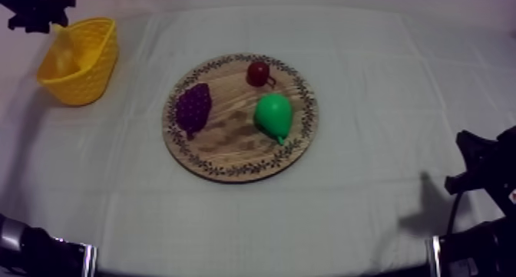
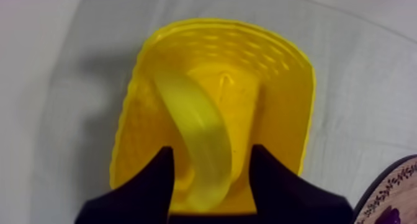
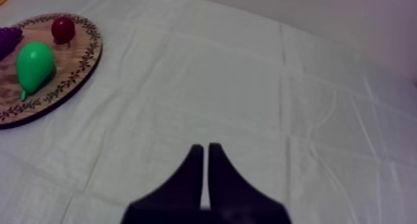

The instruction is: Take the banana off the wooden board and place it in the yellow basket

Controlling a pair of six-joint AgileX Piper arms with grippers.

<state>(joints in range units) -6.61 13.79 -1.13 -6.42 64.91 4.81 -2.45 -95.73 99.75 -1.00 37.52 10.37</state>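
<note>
Left wrist view: my left gripper (image 2: 211,149) hangs over yellow basket (image 2: 286,84), fingers spread, a gap at either side of banana (image 2: 198,133), so grip is released. Banana pale yellow, smooth, curved, reaching down inside basket. Top view: basket at far left of table, banana a pale shape within its walls. Wooden board (image 1: 230,146) at mid-table carries grapes (image 1: 193,107), pear (image 1: 274,115) and small red fruit (image 1: 258,73). My right gripper (image 3: 206,149) clenched on nothing, near right, over bare cloth (image 3: 248,84).
</note>
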